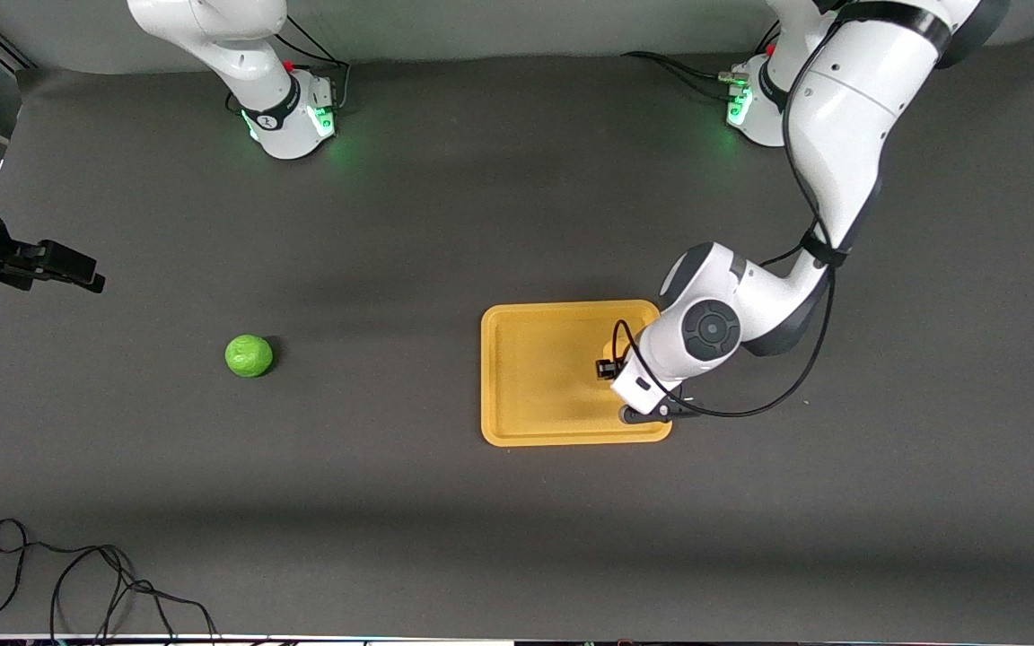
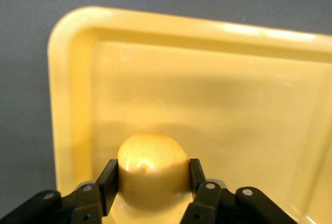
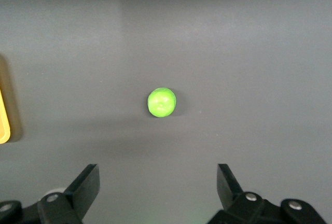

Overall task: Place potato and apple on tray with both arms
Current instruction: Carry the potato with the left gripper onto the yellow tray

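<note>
Left gripper (image 2: 150, 187) clamps lumpy yellow-orange plastic potato (image 2: 152, 167) over flat yellow-orange rimmed tray (image 1: 517, 431) | right gripper (image 3: 158, 190) spread wide, waiting above grey table (image 1: 391, 502) | round green apple (image 1: 249, 355) on table, well apart from tray.

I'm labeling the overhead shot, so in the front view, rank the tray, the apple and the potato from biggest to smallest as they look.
1. Tray, far the largest.
2. Apple, small beside it.
3. Potato: cannot be ranked in the front view. The left gripper, shut on the potato over the tray, hides it there under the wrist.
</note>
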You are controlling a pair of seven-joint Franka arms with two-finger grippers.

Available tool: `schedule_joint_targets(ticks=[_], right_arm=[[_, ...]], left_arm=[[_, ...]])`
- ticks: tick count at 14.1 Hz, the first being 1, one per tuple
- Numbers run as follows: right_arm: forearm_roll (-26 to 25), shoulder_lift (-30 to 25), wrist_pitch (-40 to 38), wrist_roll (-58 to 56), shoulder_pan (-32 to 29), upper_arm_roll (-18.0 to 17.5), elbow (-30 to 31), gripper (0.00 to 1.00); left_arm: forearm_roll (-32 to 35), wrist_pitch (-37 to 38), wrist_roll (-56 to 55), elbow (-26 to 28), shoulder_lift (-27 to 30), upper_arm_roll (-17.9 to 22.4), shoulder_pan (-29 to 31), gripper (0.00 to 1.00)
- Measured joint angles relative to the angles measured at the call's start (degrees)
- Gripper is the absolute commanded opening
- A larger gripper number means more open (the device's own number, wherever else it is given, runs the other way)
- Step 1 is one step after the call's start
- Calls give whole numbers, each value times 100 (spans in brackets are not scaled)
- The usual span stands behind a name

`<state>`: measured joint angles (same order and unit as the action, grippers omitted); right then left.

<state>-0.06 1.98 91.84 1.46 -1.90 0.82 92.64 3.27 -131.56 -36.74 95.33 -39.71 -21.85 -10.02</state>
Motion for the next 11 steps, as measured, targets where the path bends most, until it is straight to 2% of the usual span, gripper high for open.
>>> schedule_joint_targets(ticks=[2,5,7,8,9,11], right_arm=[[6,-11,133,0,111,-14,127,100],[71,-86,670,1,218,-27,620,100],[120,-184,1214,1,246,-28,1189,100],[123,-227,1515,1,250,-29,1512,100],[124,-265,1854,1,249,-28,1856,100],[124,-301,2628,0,249,-25,2591,100]], left_arm=[[68,-80,-43,104,-30,35,1,40],[76,-81,-90,177,-30,60,1,53],[111,-81,-107,180,-29,77,2,73],[139,-81,-120,180,-29,96,4,88],[162,-81,-126,180,-29,117,9,98],[170,-81,-129,179,-29,143,23,100]])
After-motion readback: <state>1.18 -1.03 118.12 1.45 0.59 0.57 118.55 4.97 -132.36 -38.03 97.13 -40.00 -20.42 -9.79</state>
